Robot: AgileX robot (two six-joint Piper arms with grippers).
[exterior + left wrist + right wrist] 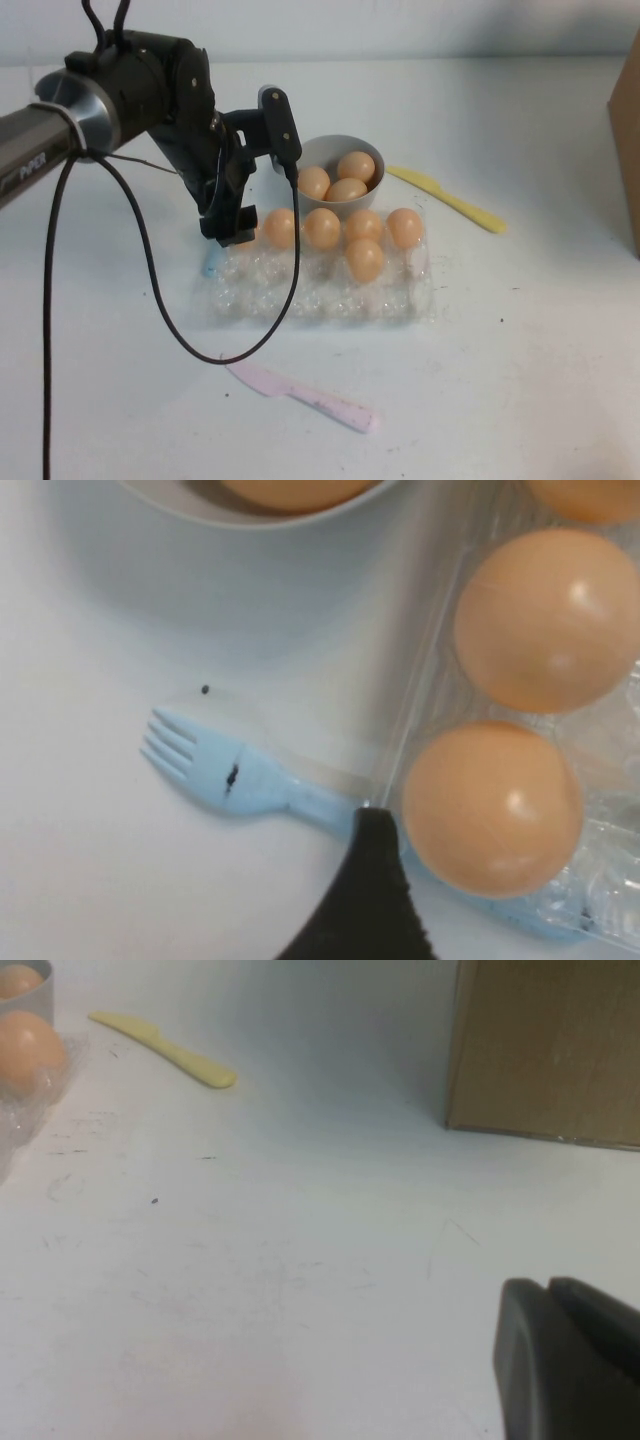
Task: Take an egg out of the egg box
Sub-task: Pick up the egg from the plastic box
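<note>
Hovering over your egg box (330, 290) on the white table (520, 350), left gripper (262, 170) gapes empty; right gripper's (570, 1360) jaws look closed.

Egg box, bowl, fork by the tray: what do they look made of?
Egg box: thin clear plastic, glossy and crinkly, table showing through. Bowl: grey, smooth, matte; plastic or ceramic, can't tell. Fork: pale blue plastic, likely, smooth one-piece moulding. Left hand hangs open over the tray's left end, by an egg; right hand parked low over the table.

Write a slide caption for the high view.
Left hand open above the egg box, right hand out of view.
</note>
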